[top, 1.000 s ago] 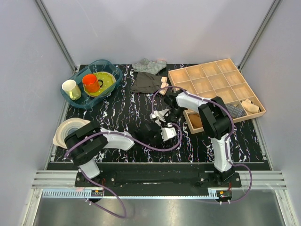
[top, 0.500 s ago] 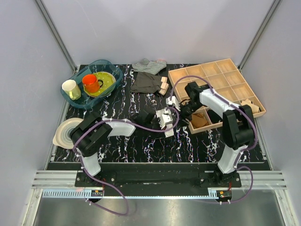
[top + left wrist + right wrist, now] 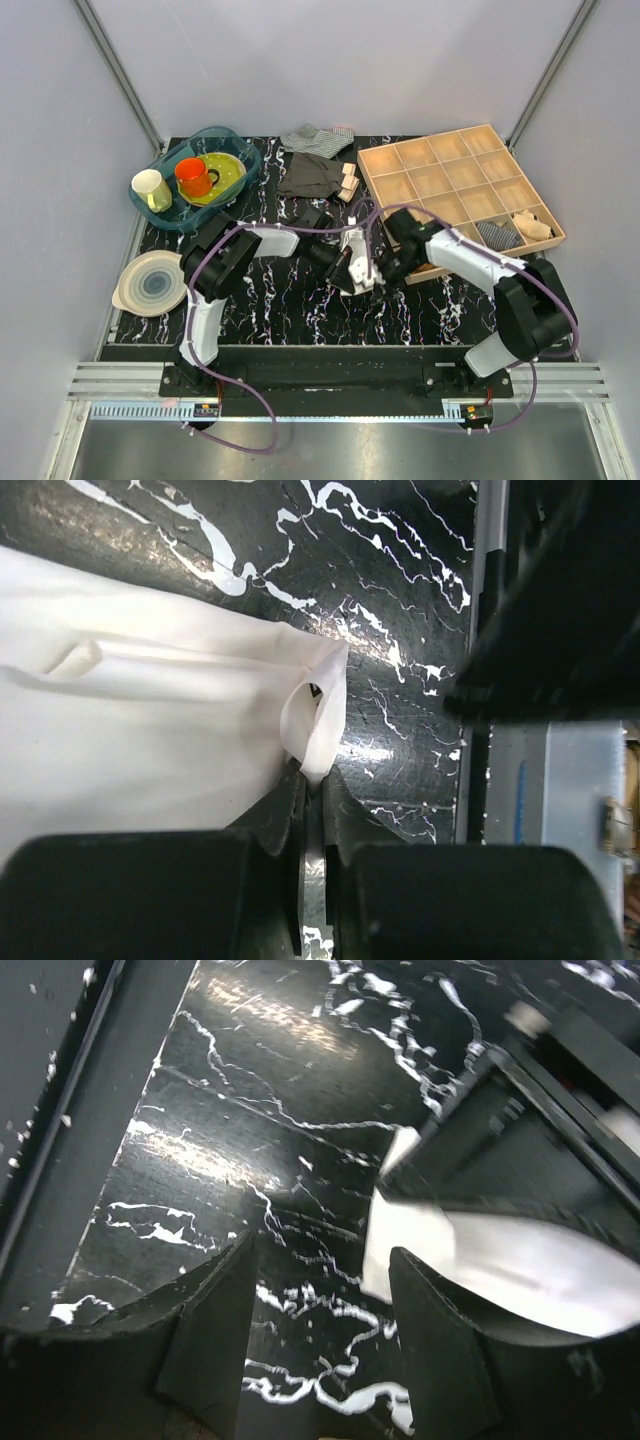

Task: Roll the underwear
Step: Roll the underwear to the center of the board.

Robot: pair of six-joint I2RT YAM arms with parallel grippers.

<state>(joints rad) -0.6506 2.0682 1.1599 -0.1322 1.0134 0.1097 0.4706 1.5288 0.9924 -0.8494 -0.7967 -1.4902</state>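
Note:
The underwear [image 3: 356, 268] is a small white cloth on the black marble table [image 3: 280, 300], at mid-table. My left gripper [image 3: 343, 260] reaches it from the left. In the left wrist view the left gripper [image 3: 314, 778] is shut on a raised fold at the edge of the underwear [image 3: 150, 730], which spreads out to the left. My right gripper [image 3: 384, 266] is just right of the cloth. In the right wrist view the right gripper [image 3: 320, 1310] is open and empty, low over bare table, and the underwear [image 3: 480, 1260] lies just beyond its right finger [image 3: 440, 1350].
The wooden compartment tray [image 3: 455, 190] stands at the back right, with a striped roll [image 3: 497, 235] and a pale roll [image 3: 530, 225] in it. A dark grey garment [image 3: 310, 175], a striped cloth [image 3: 318, 137] and wooden blocks [image 3: 348, 182] lie behind. A blue basin [image 3: 195, 165] and a plate [image 3: 150, 283] are at the left.
My left arm has turned with its gripper nearly in place, still at the underwear. My right gripper has risen a little, staying at the cloth's right side.

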